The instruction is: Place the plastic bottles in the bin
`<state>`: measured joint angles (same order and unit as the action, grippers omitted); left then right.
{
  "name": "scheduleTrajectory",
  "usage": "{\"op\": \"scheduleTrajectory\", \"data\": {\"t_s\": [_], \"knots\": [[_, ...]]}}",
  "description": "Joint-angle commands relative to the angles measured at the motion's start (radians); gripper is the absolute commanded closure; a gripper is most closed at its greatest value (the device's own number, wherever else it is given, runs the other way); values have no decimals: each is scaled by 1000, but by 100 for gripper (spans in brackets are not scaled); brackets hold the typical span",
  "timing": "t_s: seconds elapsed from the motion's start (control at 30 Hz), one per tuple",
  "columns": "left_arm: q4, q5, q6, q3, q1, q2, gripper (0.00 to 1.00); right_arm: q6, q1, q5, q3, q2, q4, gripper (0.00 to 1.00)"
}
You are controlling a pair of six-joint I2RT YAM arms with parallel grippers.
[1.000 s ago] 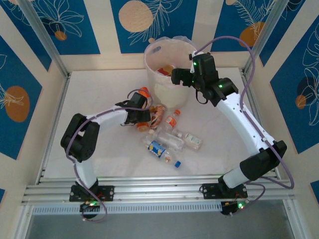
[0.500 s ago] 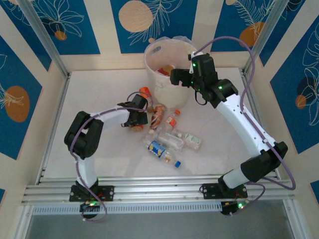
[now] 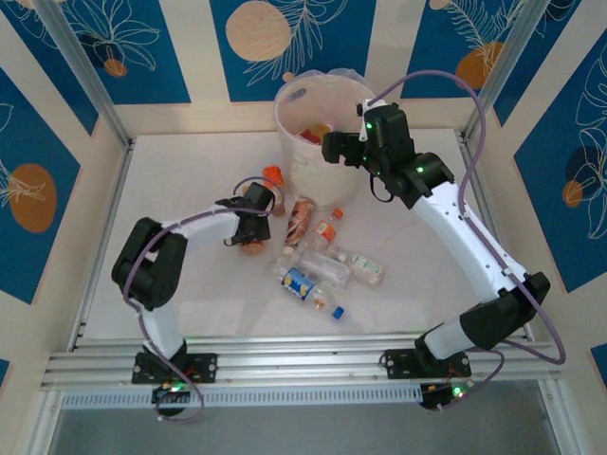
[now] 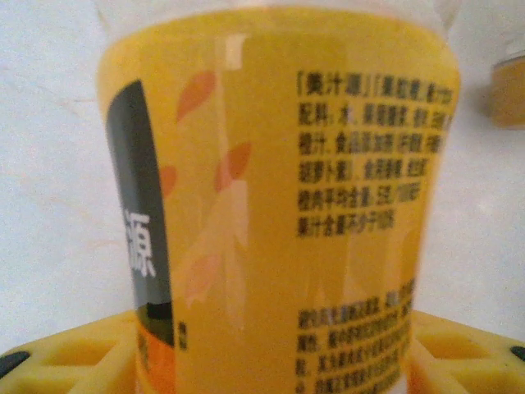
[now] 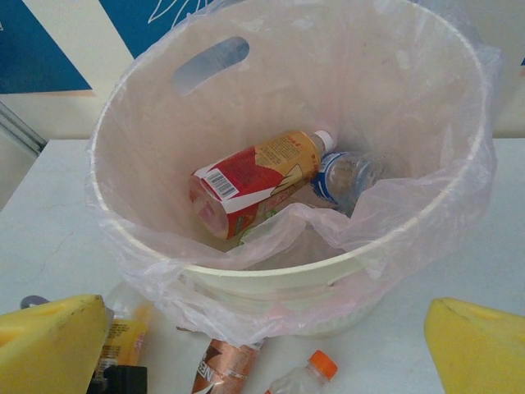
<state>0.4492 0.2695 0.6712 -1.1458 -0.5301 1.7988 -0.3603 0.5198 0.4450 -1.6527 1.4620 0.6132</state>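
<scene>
Lying in a loose cluster near the middle of the desk (image 3: 171,180), the plastic bottles (image 3: 318,267) are small and mostly clear, with blue, white or orange labels and coloured caps. A copper-brown bottle (image 3: 301,220) and a small orange-capped bottle (image 3: 328,229) lie closest to the bin (image 3: 318,185). That bin, a tall round cream-white bucket lined with a thin pinkish bag (image 5: 410,205), stands at the desk's far edge, about midway along it. Inside it lie a red-labelled bottle (image 5: 254,185) with a white cap and, just beside that cap, a clear blue-labelled bottle (image 5: 344,176). The left claw (image 4: 262,361) grips an orange-labelled bottle (image 4: 279,164) printed with black characters, its yellow fingers (image 4: 66,353) against either side, just left of the cluster. The right claw (image 5: 264,349) hangs spread wide and empty at the bin's near side.
</scene>
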Motion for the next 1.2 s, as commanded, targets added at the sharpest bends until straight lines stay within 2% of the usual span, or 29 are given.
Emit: {"op": "scheduleTrajectory", "data": {"t_s": [0.0, 0.33, 0.57, 0.83, 1.0, 1.17], "knots": [[28, 42, -15, 20, 10, -96, 42, -22, 8, -7, 14, -39, -21, 1], [-7, 58, -78, 85, 10, -329, 43, -41, 8, -68, 28, -67, -39, 1], [-145, -20, -180, 142, 11, -462, 43, -58, 3, -155, 31, -74, -56, 1], [-372, -212, -302, 218, 10, -536, 44, -126, -33, -375, 32, -72, -101, 1], [-512, -372, -318, 242, 10, -539, 44, -189, -61, -577, 40, -56, -161, 1], [-633, -510, -311, 243, 10, -539, 44, -226, -63, -670, 31, -17, -181, 1]]}}
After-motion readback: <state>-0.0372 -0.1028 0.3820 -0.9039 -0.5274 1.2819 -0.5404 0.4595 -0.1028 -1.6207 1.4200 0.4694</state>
